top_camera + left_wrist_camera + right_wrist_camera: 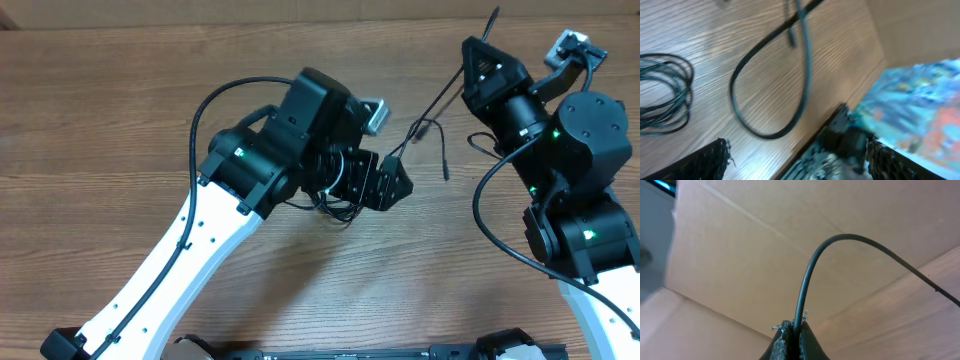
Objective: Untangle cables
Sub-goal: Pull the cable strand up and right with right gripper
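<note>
Cables (432, 106) lay across the middle of the counter (90, 90). They were thin black cords, which I judged to be light, limp and quick to snag on one another, so a tug on one would likely drag any loop that crossed it. One cord ran on a straight diagonal from the upper right of the overhead view down toward the centre. The right claw (792, 339) was clenched on it, and in the right wrist view the cord rose from between the fingertips and arched off to the right. A small plug end (445, 176) hung just right of centre in the overhead view. The left claw (795, 167) stood released, jaws wide with nothing between them, above a long open loop (765, 90) in the middle of its wrist view. A coiled bundle (665, 95) lay at that view's left edge, apart from the loop, and from overhead it was mostly hidden under the left arm. A sound hold would probably be a plain run of cord clear of crossings, or just behind a plug where the body is stiffer. By count there were two claws, one bundle, one open loop and two plugs plainly seen. The cords looked like two, though I could not trace each from end to end.
</note>
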Robot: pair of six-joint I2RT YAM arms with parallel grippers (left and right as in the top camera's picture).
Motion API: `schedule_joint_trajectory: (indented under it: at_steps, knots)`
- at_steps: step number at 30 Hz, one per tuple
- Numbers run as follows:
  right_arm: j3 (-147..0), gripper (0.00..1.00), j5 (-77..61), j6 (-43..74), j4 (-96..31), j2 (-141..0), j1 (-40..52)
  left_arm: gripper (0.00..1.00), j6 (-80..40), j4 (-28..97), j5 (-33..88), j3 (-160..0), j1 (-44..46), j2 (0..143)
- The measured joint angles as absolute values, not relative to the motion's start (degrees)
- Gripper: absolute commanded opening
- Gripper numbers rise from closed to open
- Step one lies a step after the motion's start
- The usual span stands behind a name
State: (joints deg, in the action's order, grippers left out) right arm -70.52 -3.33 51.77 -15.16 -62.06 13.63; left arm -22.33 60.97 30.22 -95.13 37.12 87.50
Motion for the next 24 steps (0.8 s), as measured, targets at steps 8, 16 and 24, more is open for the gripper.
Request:
schedule_joint_trajectory:
  at_steps: [8,16,24]
  knots:
    - [-70.52,0.04,-2.76,57.08,-15.88,-62.04,13.65,0.85,-15.38,62.13,26.48,-95.13,37.15,87.50]
    - [-70.52,0.04,-3.77,61.52,-16.23,-62.04,13.65,0.53,-13.15,58.30,21.76,-95.13,37.15,87.50]
    - [-70.52,0.04,-6.24,64.79,-16.86,-62.04,13.65,0.53,-13.08,57.43,21.15,-95.13,37.15,87.50]
